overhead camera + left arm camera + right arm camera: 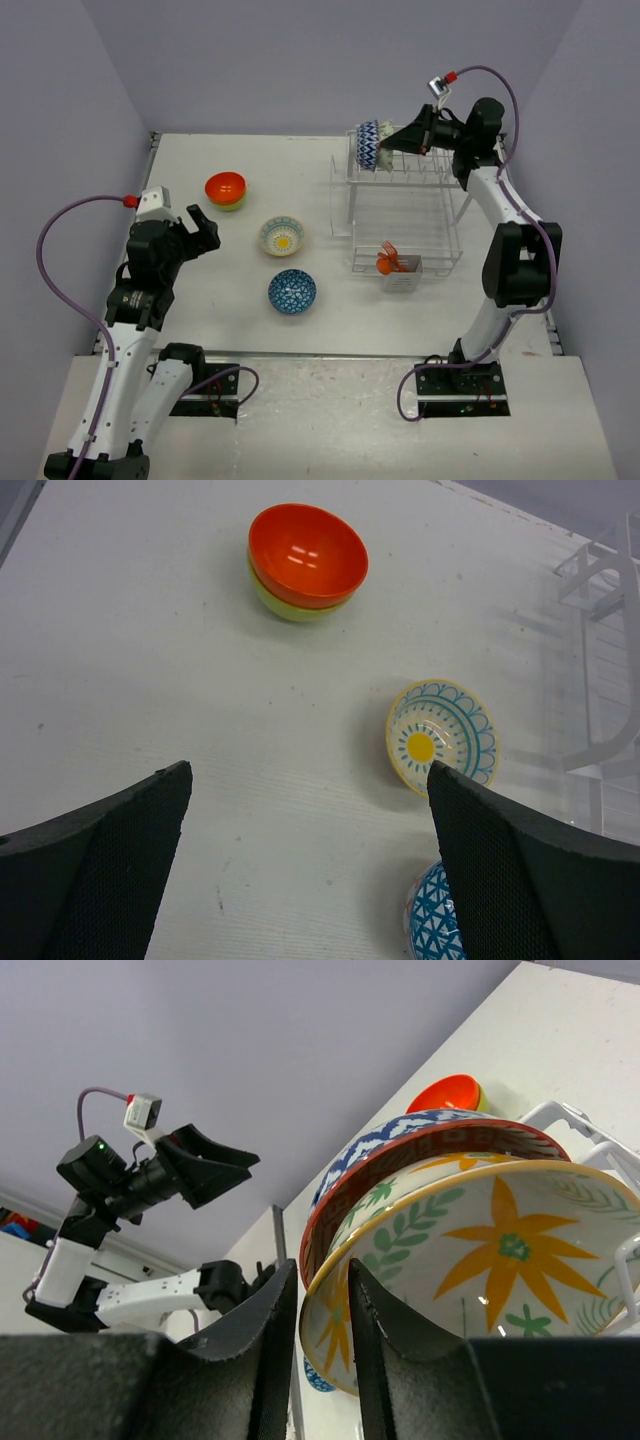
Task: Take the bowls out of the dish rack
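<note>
White wire rack point(405, 215) standing two glazed round bowls on edge at left end of top row. Right gripper point(325, 1275) closing on rim of front flower bowl point(500, 1250), one black rough-textured finger on each side of it. Red-rimmed blue zigzag bowl point(370, 1140) nesting just behind. Left gripper point(308, 775) hanging spread wide, gripping nothing, over matte white table point(150, 660). Glossy orange bowl point(305, 550) sitting inside lime bowl point(290, 608); yellow-rimmed bowl point(440, 735) and blue lattice bowl point(435, 920) lying nearer.
</note>
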